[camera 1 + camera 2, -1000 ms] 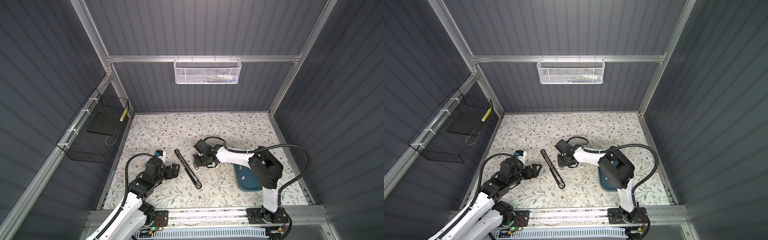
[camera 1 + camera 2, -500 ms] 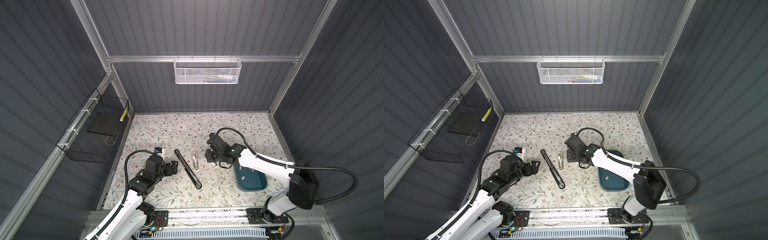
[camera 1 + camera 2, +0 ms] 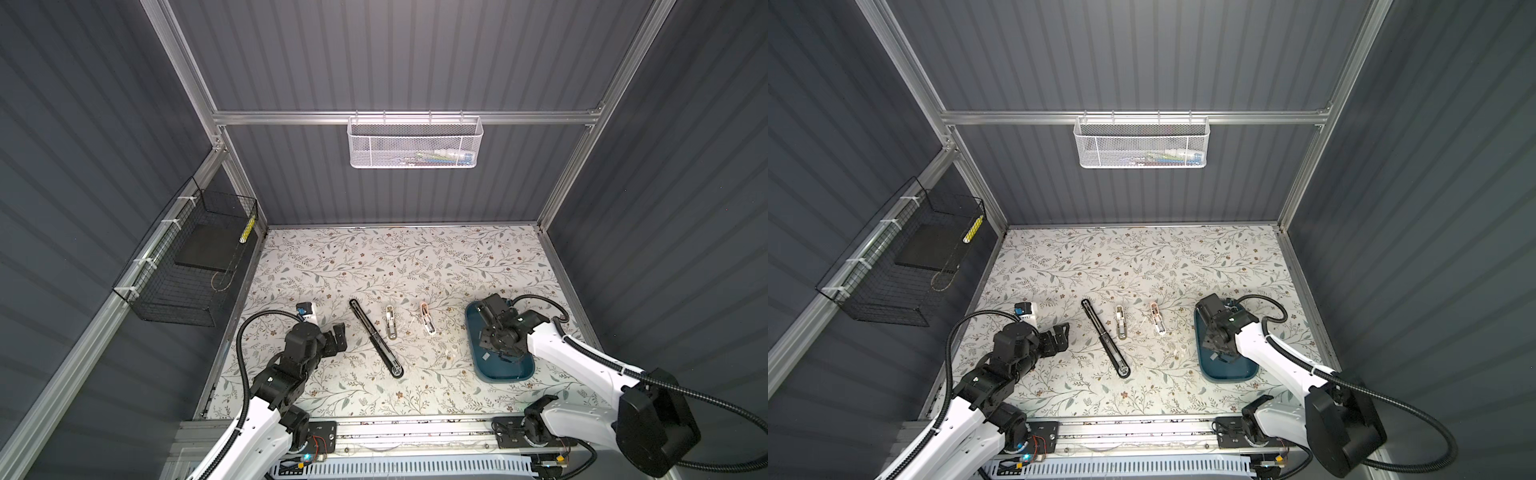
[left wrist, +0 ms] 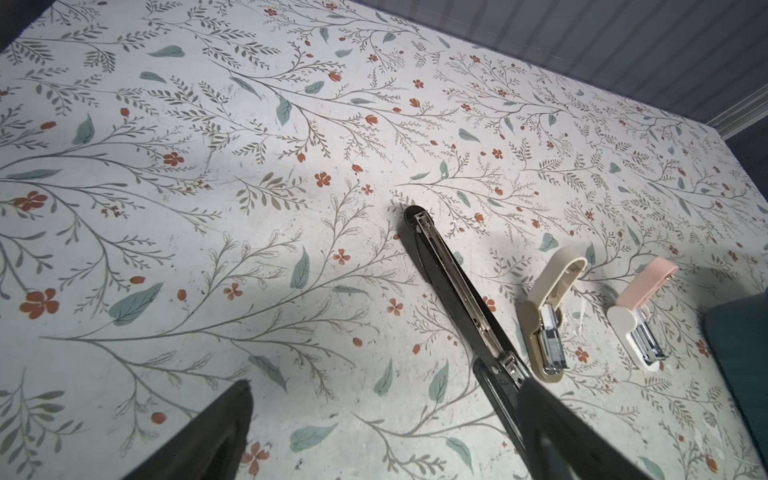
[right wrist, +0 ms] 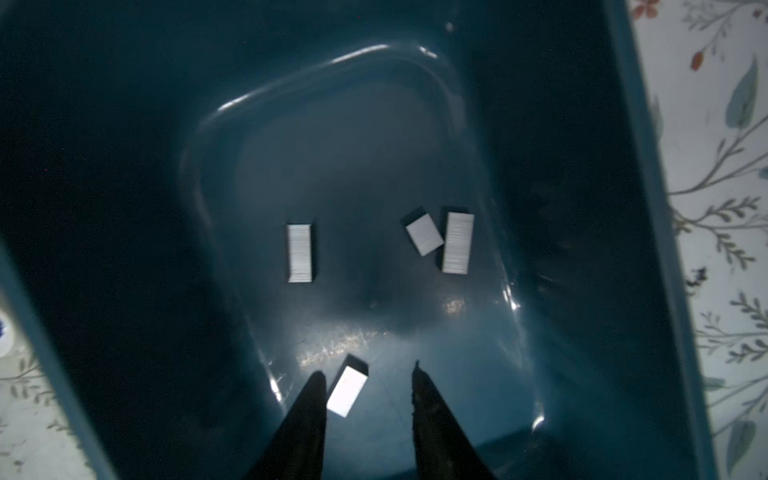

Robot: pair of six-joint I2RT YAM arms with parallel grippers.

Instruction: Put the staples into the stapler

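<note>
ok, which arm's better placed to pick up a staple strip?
Right. The right end effector is in the blue tray, jaws open astride a staple strip. The left end effector sits open by the black stapler, away from the tray.

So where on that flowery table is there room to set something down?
The widest bare patch of table lies between the staplers' row and the back wall. Another runs between the black stapler and the front rail. Crowded: the middle, where the beige stapler and pink stapler lie beside the black one, and the blue tray with the right gripper inside.
</note>
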